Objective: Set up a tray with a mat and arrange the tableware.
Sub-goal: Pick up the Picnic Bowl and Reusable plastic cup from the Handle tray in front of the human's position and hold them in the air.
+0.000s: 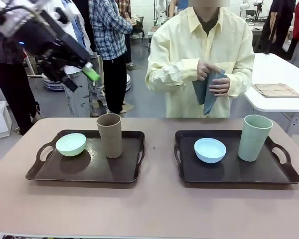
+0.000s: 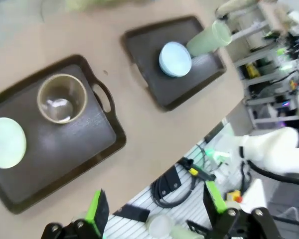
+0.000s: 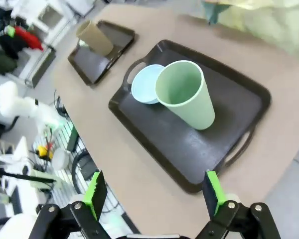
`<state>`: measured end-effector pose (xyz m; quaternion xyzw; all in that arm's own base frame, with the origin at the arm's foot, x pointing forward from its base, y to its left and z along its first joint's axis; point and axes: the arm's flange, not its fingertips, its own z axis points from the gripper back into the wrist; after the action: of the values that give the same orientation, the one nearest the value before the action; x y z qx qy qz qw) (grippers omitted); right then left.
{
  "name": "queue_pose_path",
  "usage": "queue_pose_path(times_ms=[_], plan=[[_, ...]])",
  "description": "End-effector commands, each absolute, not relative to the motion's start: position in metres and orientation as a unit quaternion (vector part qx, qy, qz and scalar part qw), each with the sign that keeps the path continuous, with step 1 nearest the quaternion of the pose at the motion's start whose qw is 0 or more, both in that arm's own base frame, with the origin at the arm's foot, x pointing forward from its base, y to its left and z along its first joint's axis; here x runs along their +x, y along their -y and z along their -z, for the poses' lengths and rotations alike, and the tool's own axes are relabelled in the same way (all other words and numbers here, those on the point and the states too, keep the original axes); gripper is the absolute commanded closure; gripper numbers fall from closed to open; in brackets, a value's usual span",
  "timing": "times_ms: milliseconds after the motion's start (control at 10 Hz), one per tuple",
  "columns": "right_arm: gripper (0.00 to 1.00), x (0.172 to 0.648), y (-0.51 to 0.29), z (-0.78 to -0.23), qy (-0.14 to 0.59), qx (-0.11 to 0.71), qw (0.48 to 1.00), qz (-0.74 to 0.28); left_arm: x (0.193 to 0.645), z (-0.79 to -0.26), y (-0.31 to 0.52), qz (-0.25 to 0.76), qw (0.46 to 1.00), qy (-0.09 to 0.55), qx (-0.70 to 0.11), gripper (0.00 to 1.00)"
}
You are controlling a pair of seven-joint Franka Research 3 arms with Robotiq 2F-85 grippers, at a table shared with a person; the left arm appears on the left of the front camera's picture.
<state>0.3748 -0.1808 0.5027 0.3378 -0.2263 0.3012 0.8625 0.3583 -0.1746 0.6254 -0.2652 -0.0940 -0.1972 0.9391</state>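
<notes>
**Both grippers wide open and empty above a set table**

The left gripper [image 1: 80,78] hangs in the air high above and to the left of the brown tumbler [image 1: 109,135]. Its green-padded fingers are spread wide with nothing between them. In the left wrist view it looks down on that tumbler's open mouth from over the table's near edge.

The right gripper [image 3: 154,191] is just as widely spread and also holds nothing. It hovers well to the right of the brown tumbler, over the near edge of the table [image 1: 154,209].

The brown tumbler stands upright on the left tray [image 1: 89,167], toward its far right part. The mint green bowl [image 1: 71,144] sits just left of the tumbler on the same tray.

To the tumbler's right, apart from the first tray, lies the right tray [image 1: 239,172]. The light blue bowl [image 1: 210,150] is on the part of that tray nearer the brown tumbler. The pale green tumbler [image 1: 255,138] stands upright on the farther part, just beside the bowl.

Beyond the brown tumbler and to its right, at the table's far side, a person in a pale yellow shirt holds a blue-grey cloth [image 1: 207,92] at chest height. Both of the person's hands [image 1: 220,85] are on it.

Farther right again, a folded tan cloth [image 1: 276,90] lies on a white side table [image 1: 274,69].
</notes>
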Motion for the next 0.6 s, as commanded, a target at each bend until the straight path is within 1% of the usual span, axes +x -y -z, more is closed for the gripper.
queue_pose_path(times_ms=[0, 100, 200, 300, 400, 500], plan=[[0.0, 0.394, 0.157, -0.499, 0.23, 0.326, 0.852, -0.339, 0.379, -0.62, 0.215, 0.194, 0.954, 0.072, -0.216, 0.0], [0.0, 0.403, 0.138, -0.496, 0.247, 0.301, 0.853, -0.347, 0.381, -0.614, 0.24, 0.197, 0.958, 0.059, -0.2, 0.0], [0.0, 0.412, 0.122, -0.492, 0.28, 0.259, 0.857, -0.345, 0.386, -0.608, 0.264, 0.198, 0.959, 0.048, -0.196, 0.0], [0.0, 0.416, 0.115, -0.488, 0.281, 0.235, 0.861, -0.354, 0.39, -0.602, 0.279, 0.199, 0.96, 0.035, -0.194, 0.0], [0.0, 0.416, 0.115, -0.486, 0.278, 0.226, 0.863, -0.356, 0.391, -0.597, 0.291, 0.198, 0.961, 0.026, -0.191, 0.0], [0.0, 0.418, 0.12, -0.486, 0.268, 0.241, 0.869, -0.34, 0.391, -0.596, 0.302, 0.198, 0.957, 0.026, -0.21, 0.0]])
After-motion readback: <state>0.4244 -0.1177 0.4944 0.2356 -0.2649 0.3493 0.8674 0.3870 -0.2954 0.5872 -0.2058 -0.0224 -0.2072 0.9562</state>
